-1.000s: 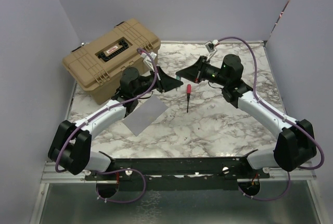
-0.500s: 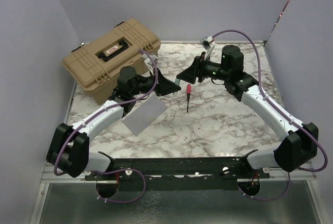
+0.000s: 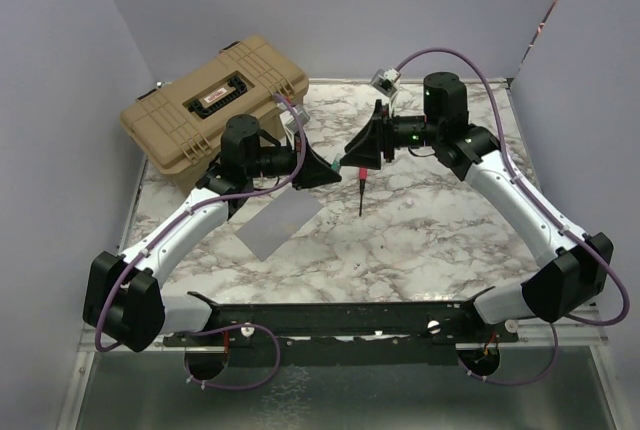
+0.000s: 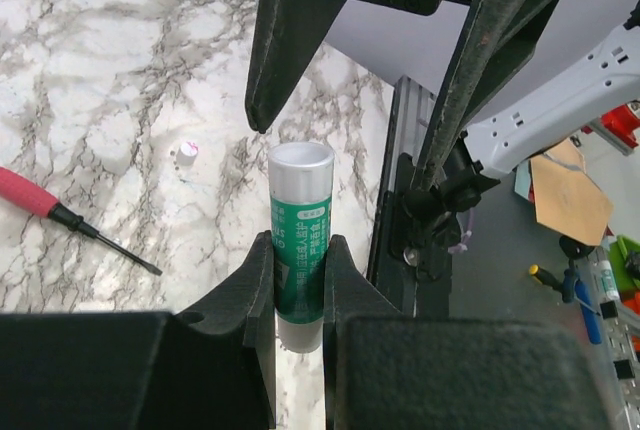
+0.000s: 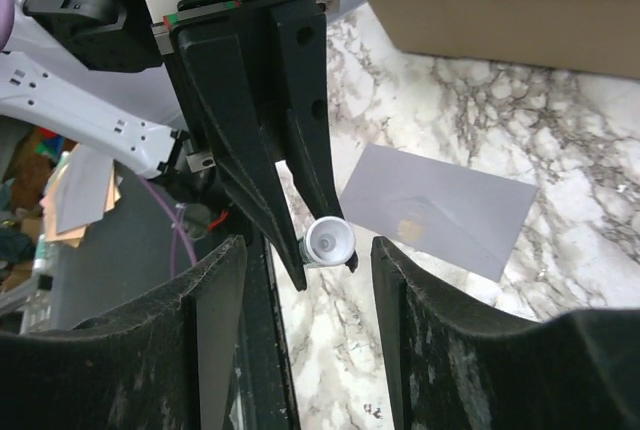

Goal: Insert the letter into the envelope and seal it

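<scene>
**Envelope flat on the marble, glue stick held above it**

Envelope [image 3: 278, 222] lies flat on the marble table [image 3: 430, 250], near the front corner of the tan case [image 3: 215, 110] and partly under my left arm. From the top camera its long axis runs diagonal, from near-left to far-right. In the right wrist view I see faint fold lines on its grey face and 1 small tan patch [image 5: 408, 227]; what the patch is I cannot tell.

My left gripper [image 3: 325, 168] is raised over the table and is closed on a green and white glue stick [image 4: 301, 240], pinched at its lower half between the 2 fingers. The stick's long axis runs across the fingers, and its silver open end points out toward the right gripper [image 3: 358, 150].

The right gripper faces the left one with its jaws spread wide. The end of the stick sits before the gap between them, not touching either finger as far as I can see.

A red-handled screwdriver [image 3: 362, 182] lies on the marble under the 2 grippers, and a small white cap [image 4: 186, 153] is apart from it, further right.
</scene>
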Robot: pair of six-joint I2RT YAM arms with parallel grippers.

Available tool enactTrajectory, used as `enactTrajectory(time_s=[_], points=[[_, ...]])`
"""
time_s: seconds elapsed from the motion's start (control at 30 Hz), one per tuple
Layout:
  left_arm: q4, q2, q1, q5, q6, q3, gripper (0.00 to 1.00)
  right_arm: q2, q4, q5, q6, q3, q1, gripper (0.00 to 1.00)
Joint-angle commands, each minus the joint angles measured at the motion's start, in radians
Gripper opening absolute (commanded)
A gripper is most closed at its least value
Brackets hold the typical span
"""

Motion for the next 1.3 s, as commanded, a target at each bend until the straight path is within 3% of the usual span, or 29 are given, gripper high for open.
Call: enactTrajectory(time_s=[0.0,0.3,0.53,0.8,1.03,1.17,1.27], points=[[-0.044,-0.007,0.001,0.054,0.053,0.036,0.0,0.035,-0.03,-0.096,0.031,0.038,0.009,0.55],[-0.037,-0.011,-0.001,0.064,0.044,0.049,0.0,0.068,0.025,-0.048,0.115,0.027,0.026,0.36],[-0.035,-0.018,-0.001,0.012,0.045,0.061,0.0,0.089,0.195,0.084,0.334,0.005,0.032,0.02],[-0.042,-0.019,-0.001,-0.162,0.082,0.068,0.0,0.098,0.198,0.293,0.474,-0.004,0.066,0.0],[-0.039,-0.042,-0.001,-0.285,0.085,0.043,0.0,0.123,0.052,0.499,0.582,0.067,0.069,0.0],[-0.034,-0.039,-0.001,-0.234,0.06,0.046,0.0,0.118,0.121,0.396,0.509,0.054,0.068,0.0],[-0.035,-0.018,-0.001,-0.053,0.028,0.067,0.0,0.085,0.173,0.183,0.267,0.045,0.069,0.0]])
